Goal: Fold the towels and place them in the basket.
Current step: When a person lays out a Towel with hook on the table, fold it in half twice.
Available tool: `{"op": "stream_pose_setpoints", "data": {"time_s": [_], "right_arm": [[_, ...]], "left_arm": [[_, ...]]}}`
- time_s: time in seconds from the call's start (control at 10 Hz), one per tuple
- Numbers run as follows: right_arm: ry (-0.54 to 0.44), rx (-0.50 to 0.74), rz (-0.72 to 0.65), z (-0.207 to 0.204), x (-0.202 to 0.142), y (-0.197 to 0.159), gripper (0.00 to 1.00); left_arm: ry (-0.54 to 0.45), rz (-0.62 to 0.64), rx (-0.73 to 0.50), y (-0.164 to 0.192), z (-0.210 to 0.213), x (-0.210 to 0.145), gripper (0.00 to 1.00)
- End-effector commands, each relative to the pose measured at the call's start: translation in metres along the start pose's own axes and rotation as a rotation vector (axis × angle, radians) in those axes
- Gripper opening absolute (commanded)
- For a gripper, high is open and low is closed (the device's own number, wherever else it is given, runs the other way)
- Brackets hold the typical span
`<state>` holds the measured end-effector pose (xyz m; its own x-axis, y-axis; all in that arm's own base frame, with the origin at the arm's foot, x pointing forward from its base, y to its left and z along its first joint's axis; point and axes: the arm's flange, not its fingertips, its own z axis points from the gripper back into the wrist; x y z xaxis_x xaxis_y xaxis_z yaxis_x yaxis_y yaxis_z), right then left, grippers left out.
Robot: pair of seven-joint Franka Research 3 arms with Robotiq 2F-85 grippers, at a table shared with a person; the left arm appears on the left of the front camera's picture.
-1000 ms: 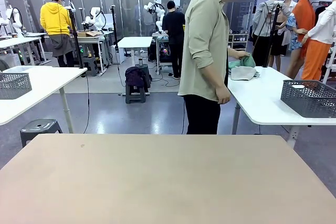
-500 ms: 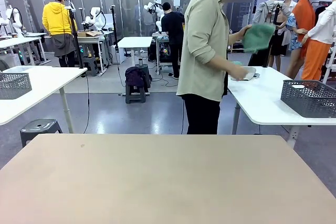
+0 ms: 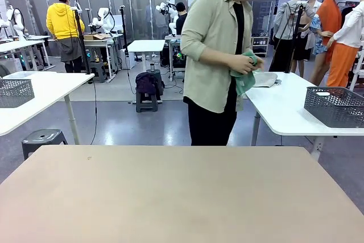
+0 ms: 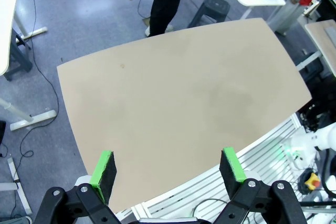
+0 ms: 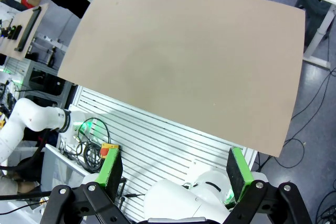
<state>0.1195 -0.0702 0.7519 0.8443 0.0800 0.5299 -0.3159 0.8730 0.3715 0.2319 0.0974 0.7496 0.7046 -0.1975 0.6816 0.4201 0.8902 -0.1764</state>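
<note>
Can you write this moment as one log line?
person: holding green towel; white towel: side table; basket: side table; left gripper: open; right gripper: open

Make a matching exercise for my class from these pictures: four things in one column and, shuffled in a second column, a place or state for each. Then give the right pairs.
Things
1. mint green towel
2. cream white towel
3. dark grey basket
4. left gripper

Places or states
A. open, above the tan table
B. standing at the right end of the white table
C. held in the person's hands
D. lying on the white table, beside the person

Pairs: 1-C, 2-D, 3-B, 4-A
</note>
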Motion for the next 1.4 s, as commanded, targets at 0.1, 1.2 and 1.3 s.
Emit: {"op": "stream_pose_setpoints", "data": {"time_s": [0.1,1.2,1.3], "right_arm": [[-0.003,-0.01,-0.013,0.005,-0.0061,0.0028,1.0],[-0.003,-0.01,-0.013,0.005,-0.0061,0.0028,1.0],[-0.003,-0.01,-0.013,0.005,-0.0061,0.0028,1.0]], "left_arm": [[0.021,-0.014,-0.008,0.0004,-0.0002,0.0008,1.0],[0.215,-0.001,-0.043,0.0055,0.0053,0.0033,1.0],[0.221,0.004,-0.038,0.0059,0.0051,0.0038,1.0]]}}
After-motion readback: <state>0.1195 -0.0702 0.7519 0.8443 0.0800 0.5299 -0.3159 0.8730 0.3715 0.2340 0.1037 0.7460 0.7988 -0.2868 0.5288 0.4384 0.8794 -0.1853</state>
